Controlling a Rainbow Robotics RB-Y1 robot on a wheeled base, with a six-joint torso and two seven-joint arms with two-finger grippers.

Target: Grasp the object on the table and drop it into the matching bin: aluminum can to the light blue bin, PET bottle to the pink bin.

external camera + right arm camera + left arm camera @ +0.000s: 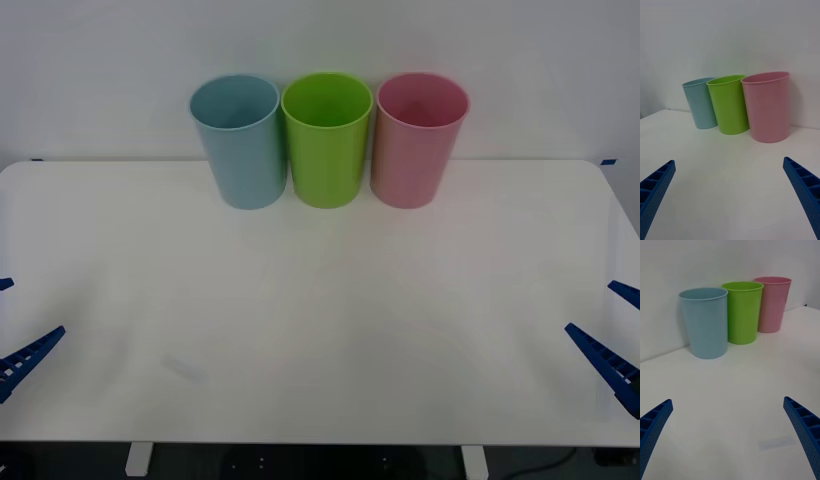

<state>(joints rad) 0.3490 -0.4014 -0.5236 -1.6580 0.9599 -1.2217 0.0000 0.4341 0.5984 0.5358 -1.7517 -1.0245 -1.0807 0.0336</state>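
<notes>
The light blue bin [240, 150] [707, 326] stands at the back of the white table [320, 330], left of centre. The pink bin [415, 150] [769, 108] stands at the back, right of centre. Both are upright and apart from the grippers. The object, whether aluminum can or PET bottle, is out of view. My left gripper [15, 320] [728, 435] hangs open at the table's left edge, holding nothing. At the right edge my right gripper [612, 328] [728, 195] is open too, with nothing between its fingers.
A lime green bin [327, 145] [730, 107] [742, 315] stands between the two, close against them. A white wall rises right behind the bins. The tabletop in front of the bins is bare white, with a faint grey smudge [183, 368] near the front left.
</notes>
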